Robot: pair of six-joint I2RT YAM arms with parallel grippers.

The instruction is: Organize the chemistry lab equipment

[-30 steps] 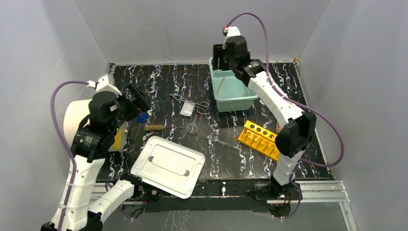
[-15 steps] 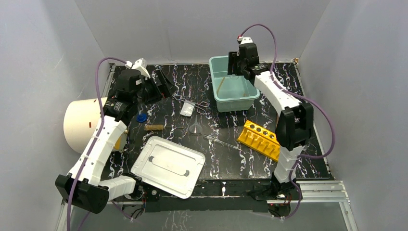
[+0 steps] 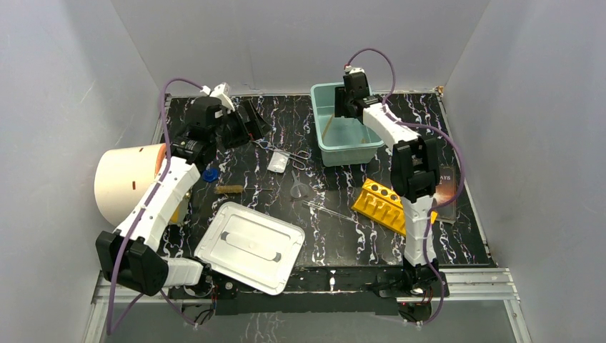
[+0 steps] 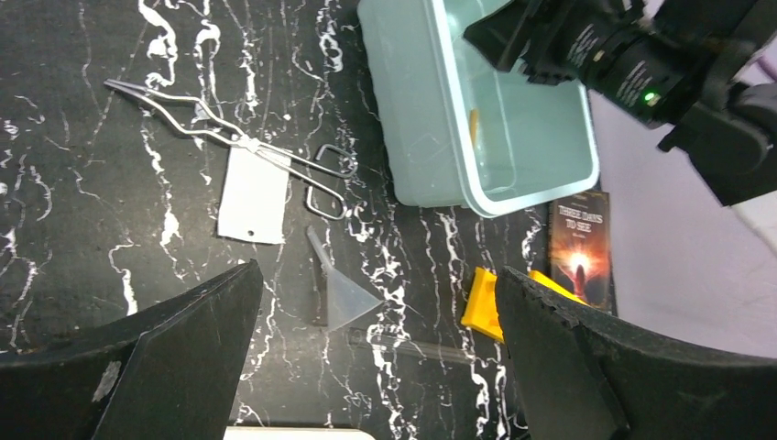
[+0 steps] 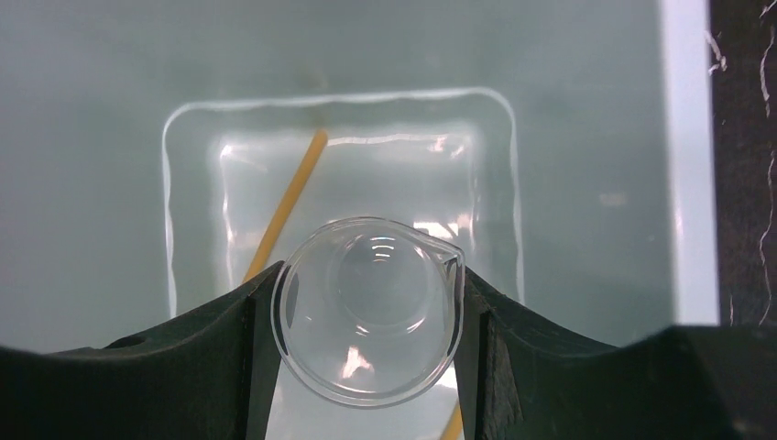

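Since the frame half a second earlier, my left arm [image 3: 161, 200] had stretched further out over the worktop [image 3: 343, 236], uncovering the orange face of the big white drum [image 3: 125, 184]. My right arm [image 3: 411, 171] had folded more upright, so a dark-covered book [image 3: 444, 187] showed beside it. Nearest me, a white lid [image 3: 250, 246] lay tilted over the worktop's near edge. Just beyond it lay the thin glass rod [image 3: 329, 210], and the yellow holed rack [image 3: 386, 206] sat to its right, next to the book. Further out, the cork-brown stick [image 3: 230, 189] and the clear funnel [image 3: 299, 190] lay on the worktop, with the blue cap [image 3: 209, 174] beside the left arm. Past those, the small white-filled bag [image 4: 255, 195] lay touching the metal scissors [image 4: 240, 144]. The left jaws hung above this stretch of the worktop, spread wide and holding nothing. Farthest out stood a teal bin [image 3: 343, 136], and the tan rubber tube [image 5: 286, 203] lay slanted on its floor. The right jaws were over the inside of that bin, pinching the clear beaker [image 5: 368, 309] mouth-up between them. I could not tell whether the beaker touched the floor of the bin.
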